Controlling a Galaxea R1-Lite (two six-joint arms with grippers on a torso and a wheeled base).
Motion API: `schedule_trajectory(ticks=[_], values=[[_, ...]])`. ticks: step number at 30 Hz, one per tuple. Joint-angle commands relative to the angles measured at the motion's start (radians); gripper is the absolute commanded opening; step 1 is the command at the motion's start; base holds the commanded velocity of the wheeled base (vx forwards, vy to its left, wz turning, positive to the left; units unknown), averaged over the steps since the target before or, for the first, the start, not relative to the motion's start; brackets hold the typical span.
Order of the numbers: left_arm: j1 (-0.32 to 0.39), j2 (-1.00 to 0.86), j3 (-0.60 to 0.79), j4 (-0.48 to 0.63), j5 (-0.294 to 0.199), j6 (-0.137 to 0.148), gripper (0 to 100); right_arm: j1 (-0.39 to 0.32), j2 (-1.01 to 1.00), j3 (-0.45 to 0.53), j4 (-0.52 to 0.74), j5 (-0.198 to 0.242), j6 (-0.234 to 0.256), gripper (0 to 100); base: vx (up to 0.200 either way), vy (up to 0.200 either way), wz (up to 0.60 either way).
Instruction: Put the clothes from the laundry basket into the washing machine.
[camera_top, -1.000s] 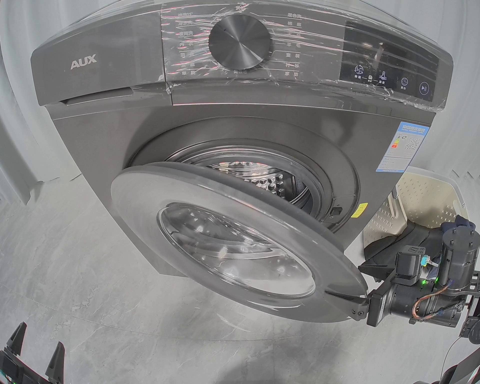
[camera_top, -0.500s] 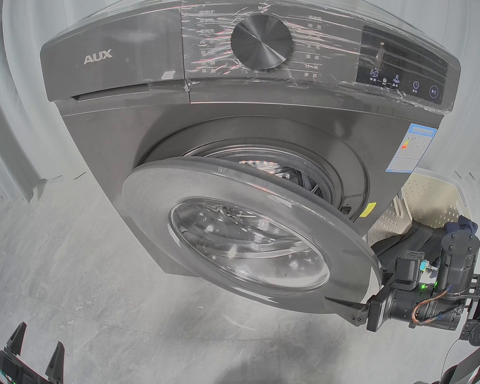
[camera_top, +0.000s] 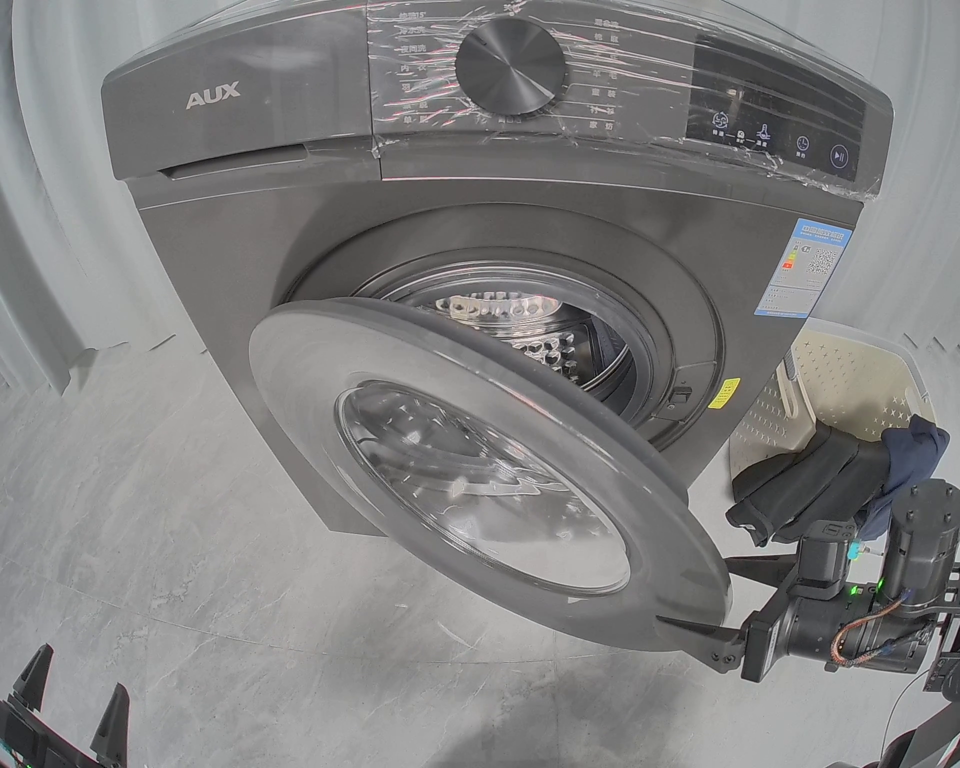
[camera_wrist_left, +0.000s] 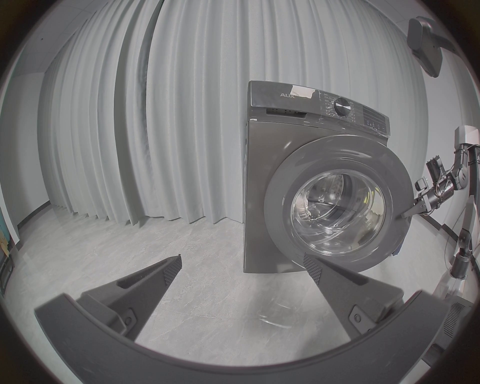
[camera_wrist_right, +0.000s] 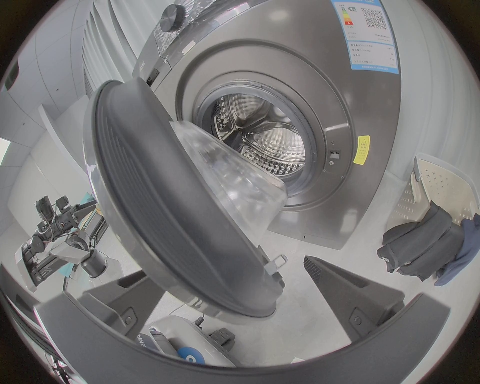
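Observation:
The grey washing machine (camera_top: 250, 220) stands ahead with its round door (camera_top: 470, 470) swung partway out, and the steel drum (camera_top: 530, 330) shows behind it. My right gripper (camera_top: 695, 592) is open at the door's free edge, with the rim (camera_wrist_right: 200, 280) between its fingers. To the machine's right stands the cream laundry basket (camera_top: 870, 370). Dark clothes (camera_top: 810, 480) and a blue garment (camera_top: 915, 450) hang over its rim. My left gripper (camera_top: 70, 700) is open and holds nothing, low at the near left and far from the machine (camera_wrist_left: 280, 165).
Pale grey floor tiles (camera_top: 200, 560) spread in front of and left of the machine. White curtains (camera_wrist_left: 150, 125) hang behind it. The open door juts out over the floor between me and the drum.
The whole head view has shifted, so the camera moved. More of the basket and its clothes shows now. My right gripper stays at the door's edge; the left has moved a little.

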Motion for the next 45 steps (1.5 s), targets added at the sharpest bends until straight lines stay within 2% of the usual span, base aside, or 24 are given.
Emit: schedule_trajectory(ticks=[1, 7, 12, 17, 21, 24, 27, 30, 32, 33, 36, 39, 42, 44, 45], values=[[0.000, -0.015, 0.018, -0.001, 0.000, -0.002, 100, -0.002, 0.009, -0.028, -0.001, -0.002, 0.001, 100, 0.000, 0.000, 0.00], [0.000, -0.015, 0.018, -0.001, 0.000, -0.001, 100, 0.015, 0.069, -0.041, -0.015, 0.002, 0.001, 100, -0.200, 0.000, 0.00], [0.000, -0.015, 0.018, -0.001, 0.000, -0.001, 100, 0.051, 0.070, -0.031, -0.015, 0.013, 0.001, 100, 0.000, 0.000, 0.00], [0.000, -0.015, 0.018, -0.001, 0.000, -0.001, 100, 0.053, 0.043, 0.003, -0.013, 0.019, 0.003, 100, 0.000, 0.000, 0.00], [0.000, -0.015, 0.018, -0.001, 0.000, -0.001, 100, 0.031, 0.023, 0.048, 0.001, 0.012, 0.000, 100, 0.000, 0.000, 0.00], [0.000, -0.015, 0.018, 0.000, 0.000, -0.001, 100, -0.065, 0.017, 0.141, 0.005, 0.009, -0.019, 100, 0.000, 0.000, 0.00], [0.000, -0.015, 0.018, -0.001, 0.000, -0.001, 100, -0.130, 0.027, 0.180, 0.010, 0.010, -0.051, 100, 0.000, 0.000, 0.00], [0.000, -0.015, 0.018, 0.000, -0.002, -0.001, 100, -0.194, 0.081, 0.150, -0.009, 0.016, -0.054, 100, 0.000, 0.000, 0.00], [0.000, -0.015, 0.018, -0.001, -0.002, -0.001, 100, -0.212, 0.098, 0.126, -0.012, 0.016, -0.054, 100, 0.000, 0.000, 0.00], [0.000, -0.015, 0.018, 0.000, -0.002, -0.001, 100, -0.243, 0.122, 0.075, -0.013, 0.018, -0.053, 100, 0.000, 0.000, 0.00], [0.000, -0.015, 0.018, -0.001, -0.002, -0.001, 100, -0.258, 0.148, 0.015, -0.010, 0.018, -0.050, 100, 0.000, 0.000, 0.00], [0.000, -0.015, 0.018, -0.001, -0.002, -0.001, 100, -0.245, 0.190, -0.041, -0.015, 0.018, -0.045, 100, 0.000, 0.000, 0.00], [0.000, -0.015, 0.018, 0.000, -0.002, -0.001, 100, -0.226, 0.210, -0.055, -0.015, 0.013, -0.040, 100, 0.000, 0.000, 0.00], [0.000, -0.015, 0.018, -0.001, -0.002, -0.001, 100, -0.157, 0.210, -0.047, -0.015, 0.009, -0.020, 100, 0.000, 0.000, 0.00], [0.000, -0.015, 0.018, -0.001, -0.002, -0.001, 100, -0.154, 0.208, -0.047, -0.015, 0.007, -0.020, 100, 0.000, 0.000, 0.00]])
